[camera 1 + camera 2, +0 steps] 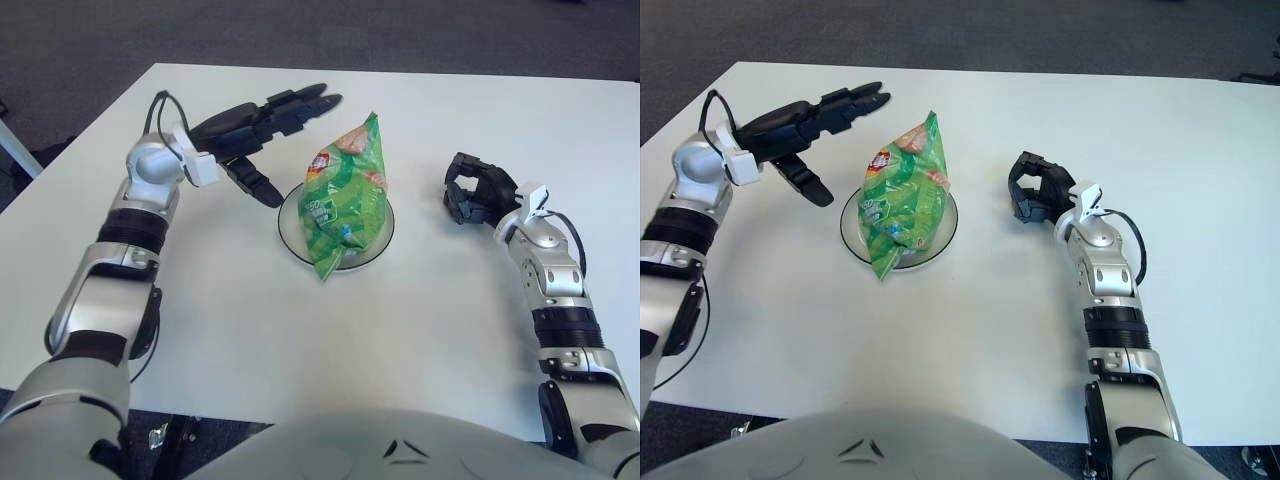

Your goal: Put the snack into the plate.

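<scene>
A green snack bag (346,195) stands tilted on a small round plate (290,225) in the middle of the white table. Its lower corner hangs over the plate's near rim. My left hand (275,125) is just left of the bag, apart from it, with fingers spread straight and holding nothing. My right hand (470,192) shows to the right of the plate, over the table, with fingers curled and nothing in them. The bag and plate also show in the right eye view (903,195).
The white table (300,330) spreads around the plate, with its far edge (400,72) against dark carpet. A table leg or white object shows at the far left (15,150).
</scene>
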{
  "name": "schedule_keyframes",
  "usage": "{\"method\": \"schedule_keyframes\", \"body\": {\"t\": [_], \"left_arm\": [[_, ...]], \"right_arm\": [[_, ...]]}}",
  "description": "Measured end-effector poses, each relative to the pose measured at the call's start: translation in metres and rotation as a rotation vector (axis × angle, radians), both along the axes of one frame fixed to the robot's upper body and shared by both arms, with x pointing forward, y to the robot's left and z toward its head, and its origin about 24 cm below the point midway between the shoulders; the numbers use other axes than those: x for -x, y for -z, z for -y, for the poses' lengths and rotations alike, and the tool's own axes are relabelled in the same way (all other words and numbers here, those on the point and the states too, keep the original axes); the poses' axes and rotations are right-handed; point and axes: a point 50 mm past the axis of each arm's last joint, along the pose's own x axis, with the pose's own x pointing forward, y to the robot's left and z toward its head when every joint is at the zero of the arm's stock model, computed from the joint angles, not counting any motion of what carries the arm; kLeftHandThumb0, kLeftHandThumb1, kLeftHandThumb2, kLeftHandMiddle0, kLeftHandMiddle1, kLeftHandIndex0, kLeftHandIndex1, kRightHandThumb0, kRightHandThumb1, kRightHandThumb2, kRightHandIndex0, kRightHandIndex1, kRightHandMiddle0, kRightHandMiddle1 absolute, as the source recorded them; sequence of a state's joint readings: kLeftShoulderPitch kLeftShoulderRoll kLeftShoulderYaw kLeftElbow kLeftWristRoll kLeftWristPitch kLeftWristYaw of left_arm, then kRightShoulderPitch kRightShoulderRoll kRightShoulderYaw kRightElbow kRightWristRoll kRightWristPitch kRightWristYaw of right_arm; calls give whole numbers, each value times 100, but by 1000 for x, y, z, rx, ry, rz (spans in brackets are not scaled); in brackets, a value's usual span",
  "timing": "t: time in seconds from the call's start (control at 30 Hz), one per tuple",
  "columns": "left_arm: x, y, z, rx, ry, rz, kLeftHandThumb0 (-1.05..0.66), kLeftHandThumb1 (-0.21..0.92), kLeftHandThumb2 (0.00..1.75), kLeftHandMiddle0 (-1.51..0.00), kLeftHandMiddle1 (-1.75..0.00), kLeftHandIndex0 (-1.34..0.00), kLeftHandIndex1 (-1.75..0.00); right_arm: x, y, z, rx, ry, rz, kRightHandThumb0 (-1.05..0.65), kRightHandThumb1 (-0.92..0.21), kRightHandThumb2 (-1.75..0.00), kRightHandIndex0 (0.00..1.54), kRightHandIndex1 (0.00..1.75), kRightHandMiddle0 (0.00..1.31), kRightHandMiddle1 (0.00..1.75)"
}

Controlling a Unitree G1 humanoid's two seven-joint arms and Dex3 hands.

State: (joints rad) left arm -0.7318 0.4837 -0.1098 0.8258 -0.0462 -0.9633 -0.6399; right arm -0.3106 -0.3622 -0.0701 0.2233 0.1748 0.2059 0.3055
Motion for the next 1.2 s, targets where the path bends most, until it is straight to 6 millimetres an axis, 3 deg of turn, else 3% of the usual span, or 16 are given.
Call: {"method": "schedule_keyframes", "body": {"t": [0.03,0.1,0.23,0.27,0.3,0.33,0.37,0.5,0.57,0.67,0.83,1.2], "left_arm": [[-2,9,-2,30,-34,-34,-104,91,26,-2,-1,0,0],[-4,27,-6,80,-94,-107,-104,92,24,-13,-14,0,-21],[-3,65,-9,290,-209,-268,-104,92,31,-17,-43,0,-34],[-2,72,-9,344,-223,-299,-104,92,36,-18,-50,0,-38],[-2,74,-8,365,-218,-311,-97,92,58,-12,-74,0,-29],[-2,75,-8,406,-225,-323,-98,92,60,-15,-80,0,-37],[-3,77,-7,456,-236,-346,-97,92,62,-21,-100,0,-66],[-8,88,-8,651,-328,-467,-93,92,74,-33,-150,0,-140],[-11,91,-6,706,-372,-515,-90,92,78,-40,-162,-4,-157],[-13,94,-1,768,-411,-558,-84,92,83,-55,-171,-19,-169],[-15,94,6,836,-427,-586,-69,92,84,-78,-174,-44,-174],[-18,98,2,867,-552,-613,-54,92,81,-99,-175,-69,-175]], "right_arm": [[-1,0,1,1,2,2,-44,-44,-117,110,175,52,175],[-3,-3,1,0,3,11,-44,-44,-117,110,175,52,175],[-5,0,4,-1,8,2,-44,-44,-116,109,175,52,175],[-6,0,4,-1,6,3,-44,-44,-116,109,175,52,175],[-6,2,6,2,7,-5,-44,-44,-116,109,175,52,175],[-7,2,6,2,6,-4,-44,-44,-116,110,175,52,175],[-8,2,6,2,0,-5,-44,-44,-116,110,175,52,175],[-11,3,11,11,-14,1,-44,-44,-116,111,175,52,175],[-12,3,14,19,-17,1,-44,-45,-116,111,175,51,175],[-16,3,18,24,-19,-2,-44,-45,-116,112,175,51,175],[-19,3,21,30,-23,0,-44,-45,-115,113,175,51,175],[-22,3,19,32,-35,5,-44,-47,-113,111,175,50,175]]}}
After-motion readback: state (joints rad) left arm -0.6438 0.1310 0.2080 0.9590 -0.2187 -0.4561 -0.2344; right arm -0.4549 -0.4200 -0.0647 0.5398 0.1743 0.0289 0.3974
